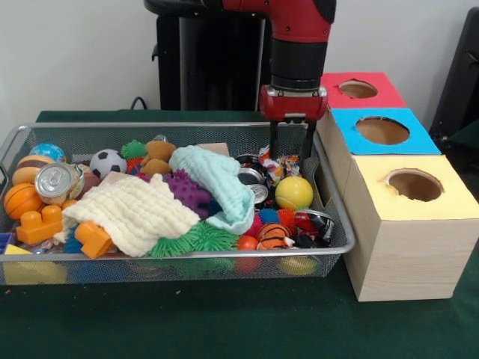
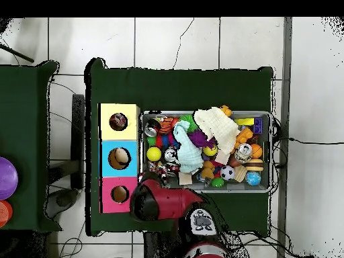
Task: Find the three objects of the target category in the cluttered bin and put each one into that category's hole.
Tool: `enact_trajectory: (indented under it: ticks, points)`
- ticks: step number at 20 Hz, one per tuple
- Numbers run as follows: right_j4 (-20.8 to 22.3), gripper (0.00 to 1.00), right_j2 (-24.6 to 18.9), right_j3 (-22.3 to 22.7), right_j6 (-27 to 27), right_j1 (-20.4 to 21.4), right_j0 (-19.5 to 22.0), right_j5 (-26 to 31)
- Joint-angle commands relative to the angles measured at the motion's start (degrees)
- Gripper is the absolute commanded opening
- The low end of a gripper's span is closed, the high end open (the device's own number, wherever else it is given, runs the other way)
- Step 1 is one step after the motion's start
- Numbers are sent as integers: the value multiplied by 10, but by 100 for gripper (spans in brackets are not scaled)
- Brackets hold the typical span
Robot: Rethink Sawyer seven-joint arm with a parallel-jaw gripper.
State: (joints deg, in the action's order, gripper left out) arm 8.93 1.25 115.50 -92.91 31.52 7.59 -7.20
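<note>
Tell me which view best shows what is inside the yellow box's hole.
The overhead view: it looks straight down the yellow box's hole, where something mottled lies inside, too small to identify. The front view shows that hole only at a slant, its inside dark, with nothing to make out.

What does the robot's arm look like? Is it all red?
Not all red. The arm has a shiny red shell, then a round black band below it. Its gripper sits under a boxy red block and has two thin black fingers. From overhead, the arm is a red and black rounded shape with a grey patch.
</note>
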Motion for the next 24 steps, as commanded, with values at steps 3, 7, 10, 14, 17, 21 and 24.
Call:
enact_trajectory:
  ticks: [3,7,10,14,17,21,24]
  points:
    - [-34,100,-22,-19,-137,-70,20,-47]
    - [-34,100,-25,-23,-131,-75,25,-47]
    - [-36,100,-21,-35,-131,-93,20,-59]
    - [-40,100,-18,-55,-132,-126,15,-85]
    - [-39,100,-19,-58,-128,-132,18,-89]
    - [-40,100,-14,-61,-123,-135,20,-96]
    - [-32,100,-16,-63,-114,-132,32,-89]
